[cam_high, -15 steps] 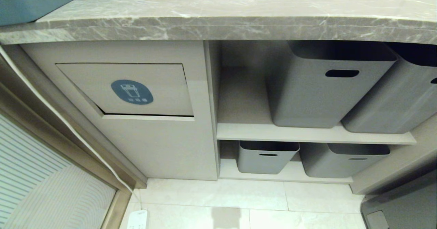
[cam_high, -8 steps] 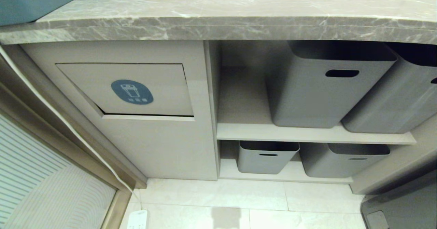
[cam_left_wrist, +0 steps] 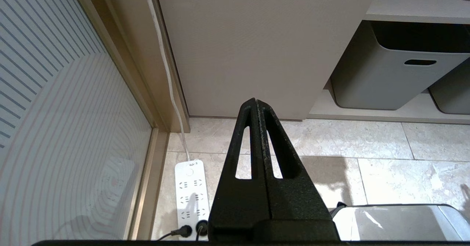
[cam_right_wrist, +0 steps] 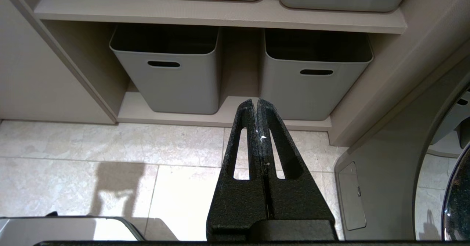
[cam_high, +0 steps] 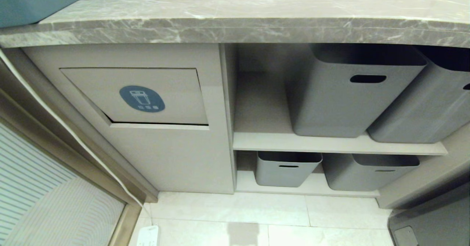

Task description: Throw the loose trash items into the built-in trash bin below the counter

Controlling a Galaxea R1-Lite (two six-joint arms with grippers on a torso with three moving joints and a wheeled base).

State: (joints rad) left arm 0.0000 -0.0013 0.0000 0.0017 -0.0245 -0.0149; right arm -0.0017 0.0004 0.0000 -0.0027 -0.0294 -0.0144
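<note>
The built-in trash bin (cam_high: 147,95) is a beige cabinet front with a rectangular flap and a round blue sticker, set under the grey marble counter (cam_high: 235,29) at the left of the head view. The flap is shut. No loose trash items show in any view. Neither arm appears in the head view. My left gripper (cam_left_wrist: 256,101) hangs well above the floor tiles, shut and empty, pointing at the cabinet's lower panel (cam_left_wrist: 257,47). My right gripper (cam_right_wrist: 256,101) is also shut and empty, well above the floor, facing the bottom shelf.
Grey plastic tubs (cam_high: 349,91) with slot handles fill the open shelves right of the bin; two more tubs (cam_right_wrist: 165,73) sit on the bottom shelf. A white power strip (cam_left_wrist: 191,194) with a cord lies on the floor by a ribbed glass door (cam_high: 44,194). A grey appliance (cam_high: 429,220) stands at the right.
</note>
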